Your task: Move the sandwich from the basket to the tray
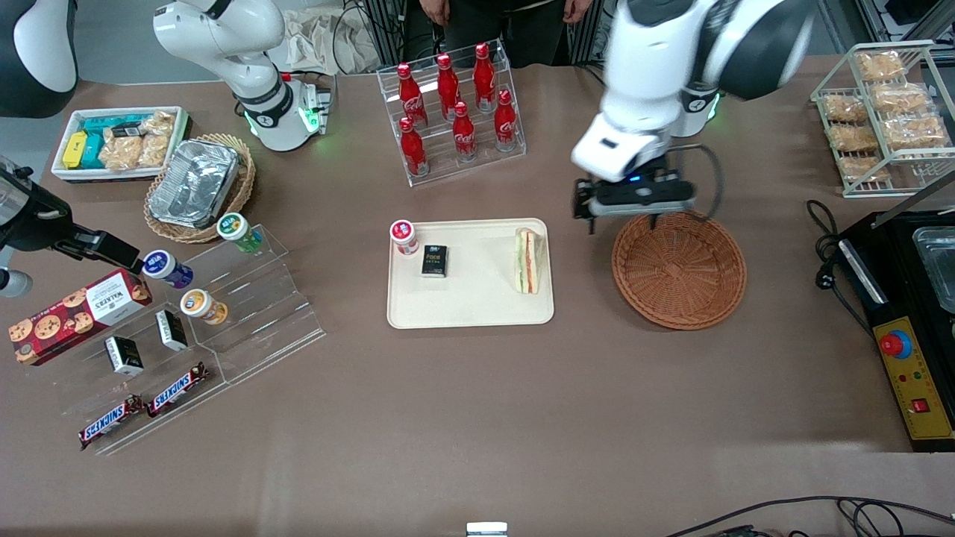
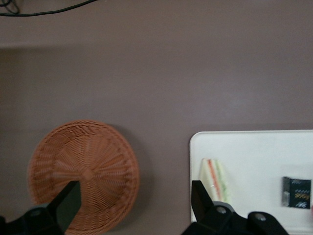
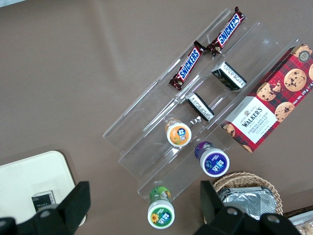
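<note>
While the gripper [image 1: 625, 222] hangs above the table with its fingers [image 2: 66, 205] spread wide and nothing between them, the sandwich [image 1: 527, 261] lies on the tray [image 1: 477, 306], beside the gripper toward the parked arm's end. Partly below the gripper sits the basket [image 1: 679, 280], holding nothing. A small black packet [image 1: 434, 261] and a red-capped cup [image 1: 404, 237] also rest on the tray.
</note>
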Robot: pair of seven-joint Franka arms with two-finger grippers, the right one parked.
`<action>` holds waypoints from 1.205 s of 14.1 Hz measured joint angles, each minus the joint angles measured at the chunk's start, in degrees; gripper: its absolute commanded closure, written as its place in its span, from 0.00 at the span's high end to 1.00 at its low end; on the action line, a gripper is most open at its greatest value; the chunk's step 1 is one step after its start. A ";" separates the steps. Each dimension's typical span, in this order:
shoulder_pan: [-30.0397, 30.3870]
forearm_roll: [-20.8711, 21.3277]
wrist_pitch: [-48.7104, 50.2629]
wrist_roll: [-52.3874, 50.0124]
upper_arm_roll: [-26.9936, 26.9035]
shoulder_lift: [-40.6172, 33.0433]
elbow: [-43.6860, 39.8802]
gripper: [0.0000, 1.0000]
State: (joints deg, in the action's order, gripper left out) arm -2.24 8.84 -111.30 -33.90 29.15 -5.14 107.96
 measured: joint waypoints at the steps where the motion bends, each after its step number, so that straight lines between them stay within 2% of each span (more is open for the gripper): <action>1: 1.62 -1.03 3.33 3.16 -0.09 -1.66 -0.32 1.00; 3: 3.57 -3.14 8.38 9.30 -1.72 -5.24 -0.46 1.00; 4: 3.15 -4.86 10.04 12.61 -4.62 -7.08 -0.48 1.00; 6: -0.53 -9.13 11.66 20.30 -14.74 -10.48 -0.46 1.00; 8: -3.86 -11.33 14.40 28.70 -24.23 -12.81 -0.41 1.00; 11: -7.46 -12.79 15.41 36.05 -32.10 -13.92 -0.40 1.00; 14: -8.98 -13.08 15.12 37.21 -33.72 -12.22 -2.03 1.00; 17: -9.45 -13.10 15.36 37.21 -33.69 -6.92 -8.60 1.00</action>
State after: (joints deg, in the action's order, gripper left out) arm -11.69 -4.26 -95.94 3.32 -4.54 -12.07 99.36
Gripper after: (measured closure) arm 0.000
